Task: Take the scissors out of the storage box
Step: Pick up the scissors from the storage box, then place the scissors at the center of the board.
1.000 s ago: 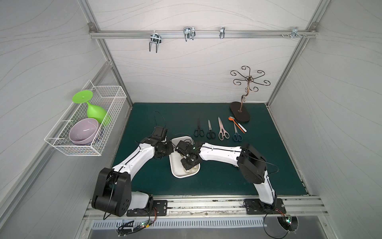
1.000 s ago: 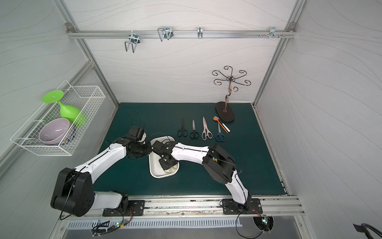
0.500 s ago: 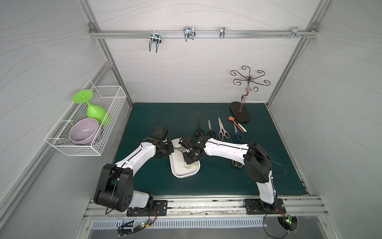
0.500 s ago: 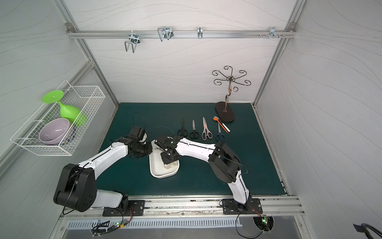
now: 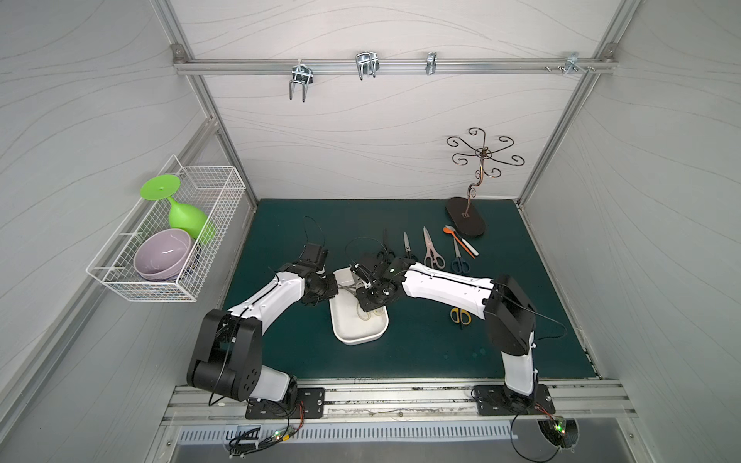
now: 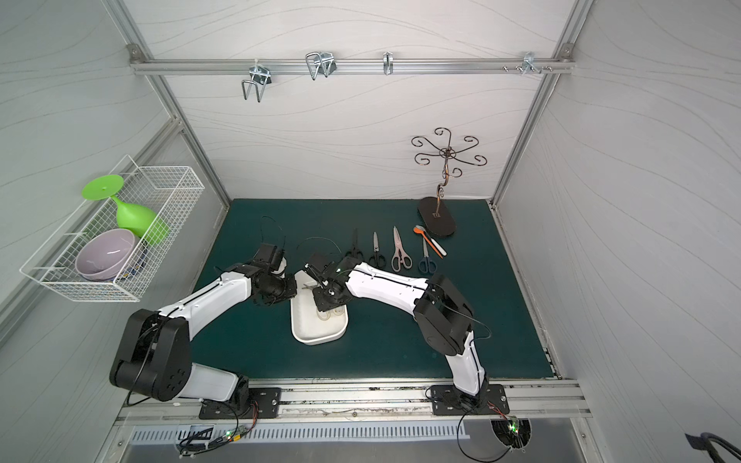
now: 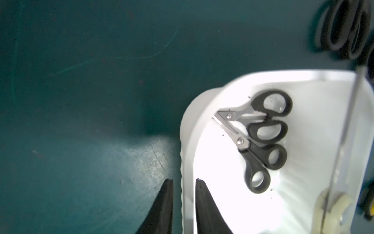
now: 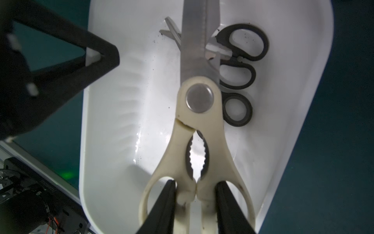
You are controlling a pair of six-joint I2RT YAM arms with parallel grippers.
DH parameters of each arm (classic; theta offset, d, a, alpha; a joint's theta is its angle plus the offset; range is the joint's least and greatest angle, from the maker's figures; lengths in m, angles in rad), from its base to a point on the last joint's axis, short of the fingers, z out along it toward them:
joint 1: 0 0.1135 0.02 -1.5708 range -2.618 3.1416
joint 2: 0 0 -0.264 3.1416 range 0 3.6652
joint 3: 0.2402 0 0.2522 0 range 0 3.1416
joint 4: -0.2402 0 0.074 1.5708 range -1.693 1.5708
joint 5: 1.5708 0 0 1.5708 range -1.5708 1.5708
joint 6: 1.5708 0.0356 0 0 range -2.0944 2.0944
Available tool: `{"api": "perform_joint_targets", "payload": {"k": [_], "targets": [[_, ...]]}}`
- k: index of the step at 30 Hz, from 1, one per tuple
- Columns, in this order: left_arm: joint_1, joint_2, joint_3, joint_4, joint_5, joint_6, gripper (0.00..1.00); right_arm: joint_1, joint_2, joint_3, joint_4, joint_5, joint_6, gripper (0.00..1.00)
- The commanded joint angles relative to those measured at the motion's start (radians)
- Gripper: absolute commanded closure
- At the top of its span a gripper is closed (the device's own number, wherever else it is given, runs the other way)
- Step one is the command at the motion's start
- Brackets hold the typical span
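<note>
Left wrist view: the left gripper (image 7: 183, 180) straddles a long wall of the box (image 7: 263, 77), one finger outside and one inside. The jaws are slightly spread, and a sliver of mat (image 7: 81, 101) shows beside the wall, so they bracket the rim rather than pinch it. Two black pairs (image 7: 252, 130) lie overlapped on the floor at one end of the box. In the right wrist view the right gripper (image 8: 196, 182) is clamped on the cream scissors (image 8: 199, 119), a finger through each loop squeezing the shanks together. The long blade reaches over the black pairs; whether it rests on them or hangs clear cannot be told. The step is judged to be the lift-out. It is best done as a straight rise with a firm grip, since the blade end may droop, and the tip should clear the wall before any sideways travel. Rightward in a top view, the pink pair (image 5: 432, 250) lies in a row with others on the mat. A spot near the yellow pair (image 5: 460, 316) looks suitable for set-down.
</note>
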Motion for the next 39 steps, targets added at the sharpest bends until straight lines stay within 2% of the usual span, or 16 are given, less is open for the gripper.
{"api": "perform_joint_targets", "payload": {"k": [1,7,13,20,26,39], "targets": [[0.000,0.002,0.031,0.008,-0.014,0.012,0.72,-0.012,-0.055,0.033,-0.009,0.021,0.003,0.94],[0.007,-0.012,0.041,-0.005,0.004,0.006,0.71,-0.039,-0.098,0.039,-0.020,0.042,0.006,0.94],[0.026,-0.021,0.128,-0.056,0.035,-0.009,0.68,-0.111,-0.192,0.004,-0.061,0.066,-0.006,0.94],[0.054,-0.030,0.219,-0.117,0.059,-0.019,0.68,-0.207,-0.308,-0.121,-0.105,0.093,-0.026,0.94],[0.068,-0.072,0.242,-0.154,0.111,-0.039,0.69,-0.274,-0.416,-0.285,-0.131,0.093,-0.007,0.94],[0.068,-0.080,0.220,-0.161,0.122,-0.054,0.70,-0.261,-0.520,-0.576,-0.099,-0.006,0.149,0.94]]}}
